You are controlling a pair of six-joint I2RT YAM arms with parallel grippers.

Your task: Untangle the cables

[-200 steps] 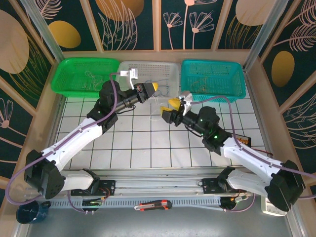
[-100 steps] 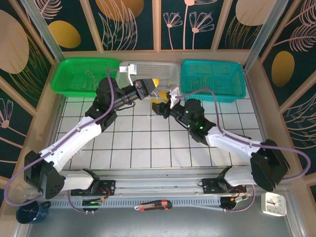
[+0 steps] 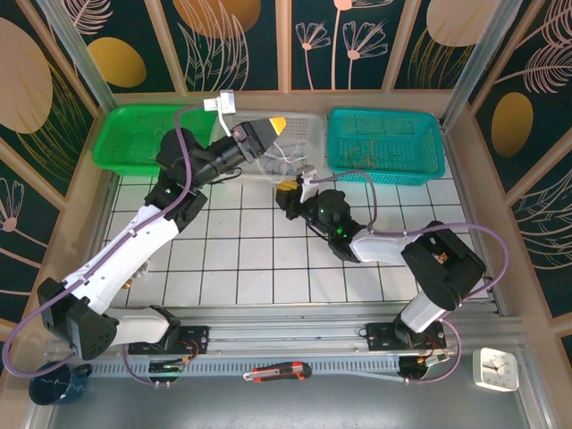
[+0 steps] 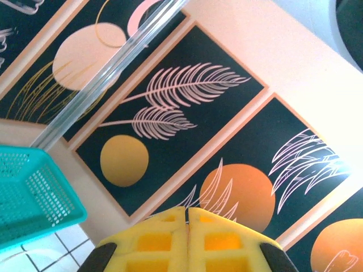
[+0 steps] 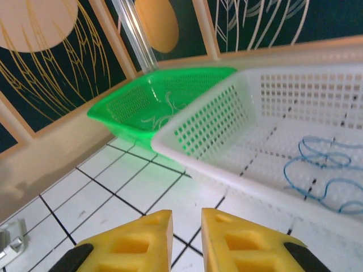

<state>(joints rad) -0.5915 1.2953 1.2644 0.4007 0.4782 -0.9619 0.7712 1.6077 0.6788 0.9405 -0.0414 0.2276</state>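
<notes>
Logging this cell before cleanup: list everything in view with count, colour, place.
green basket: one, green, far left
pale cords: several, whitish, inside green basket
white basket: one, white, far middle
blue cable: at least one, blue, inside white basket
teal basket: one, teal, far right
utility knife: one, red-black, near rail
mug: one, dark blue, near left corner
clock: one, white, near right corner
left gripper: one, yellow, shut, above white basket
right gripper: one, yellow, narrowly open, before white basket

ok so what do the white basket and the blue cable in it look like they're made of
The white basket looks like moulded plastic with a slight sheen: thin, even walls pierced by a regular grid of small holes. The blue cable looks like a very thin plastic-sheathed cord, soft enough to lie in loose loops; its core cannot be told.
</notes>
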